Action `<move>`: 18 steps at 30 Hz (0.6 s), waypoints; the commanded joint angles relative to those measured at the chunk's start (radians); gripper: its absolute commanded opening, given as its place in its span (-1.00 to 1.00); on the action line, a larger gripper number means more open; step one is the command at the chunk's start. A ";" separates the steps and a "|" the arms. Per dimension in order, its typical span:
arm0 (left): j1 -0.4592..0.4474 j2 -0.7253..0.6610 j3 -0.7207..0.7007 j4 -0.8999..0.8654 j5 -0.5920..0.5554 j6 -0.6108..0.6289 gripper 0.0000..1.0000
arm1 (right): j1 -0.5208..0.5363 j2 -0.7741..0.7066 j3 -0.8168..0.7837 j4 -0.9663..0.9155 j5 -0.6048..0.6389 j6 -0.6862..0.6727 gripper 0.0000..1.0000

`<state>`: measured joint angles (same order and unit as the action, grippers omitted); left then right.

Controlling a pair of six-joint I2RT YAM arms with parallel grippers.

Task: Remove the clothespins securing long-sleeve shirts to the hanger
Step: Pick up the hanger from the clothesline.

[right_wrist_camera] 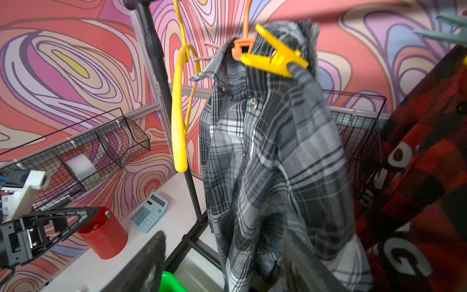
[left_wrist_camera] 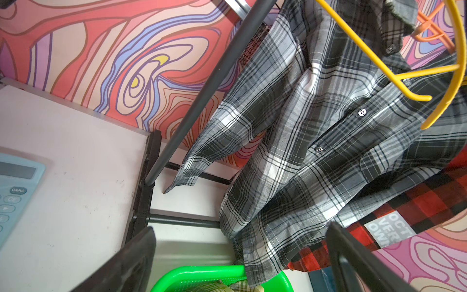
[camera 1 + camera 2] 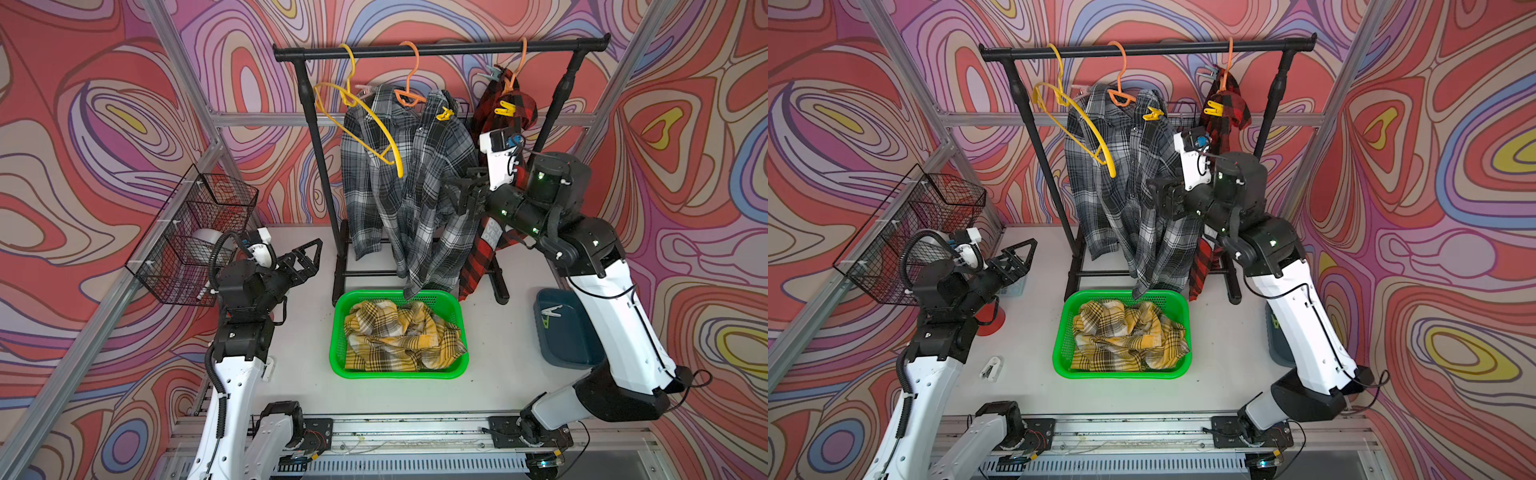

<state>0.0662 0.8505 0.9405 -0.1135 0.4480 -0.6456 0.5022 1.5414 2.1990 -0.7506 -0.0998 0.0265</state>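
Top: left fingers [image 3: 305,257] spread, near counter's [image 3: 490,365] left edge; right fingers [image 3: 459,195] spread beside grey shirt [image 3: 386,187], hung at back edge.
Left wrist: left fingers spread, empty.
Right wrist: yellow pin [image 1: 274,59] clipped on shirt's shoulder by orange hanger [image 1: 240,49]; right fingers spread.

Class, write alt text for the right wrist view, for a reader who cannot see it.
A yellow clothespin clips a grey plaid shirt to an orange hanger. An empty yellow hanger and a red-black shirt hang either side of it.
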 commanded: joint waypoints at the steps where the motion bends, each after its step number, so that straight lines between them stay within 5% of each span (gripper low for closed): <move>1: 0.006 -0.011 0.032 0.037 0.005 0.027 1.00 | -0.054 0.048 0.067 -0.046 -0.116 -0.003 0.44; 18: 0.006 -0.008 0.040 0.031 0.003 0.035 1.00 | -0.214 0.120 0.179 0.001 -0.208 0.021 0.41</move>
<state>0.0666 0.8505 0.9600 -0.1078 0.4477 -0.6201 0.2989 1.6634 2.3592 -0.7551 -0.2729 0.0437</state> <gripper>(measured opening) 0.999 0.705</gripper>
